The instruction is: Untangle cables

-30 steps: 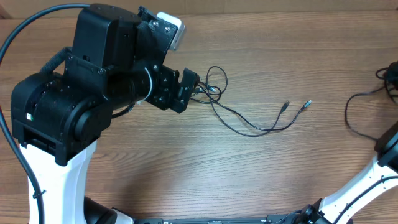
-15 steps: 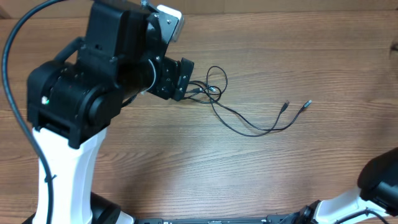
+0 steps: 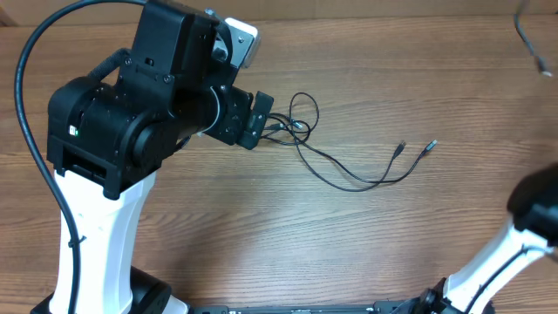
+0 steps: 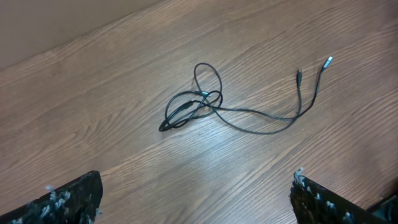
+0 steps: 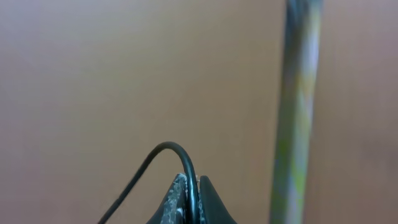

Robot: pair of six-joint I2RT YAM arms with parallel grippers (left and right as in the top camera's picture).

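Overhead: I am watching the thin black looped cable with metallic plug ends (image 3: 359,181) lying mid-surface, toward the far edge of the brown wooden surface (image 3: 349,262), its loops just beside my left gripper (image 3: 259,122).

Left wrist: the jaws are standing wide above that cable (image 4: 204,96).

Right wrist: my right gripper (image 5: 191,190) is pinching a second thin black cord (image 5: 168,145), jaws closed on it.

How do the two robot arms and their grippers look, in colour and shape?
Each arm has bulky black joint housings on smooth white links: left arm, right arm. A thick black cable loops to the left arm, which shows a small green light. The left gripper's fingers are black with whitish flecks.
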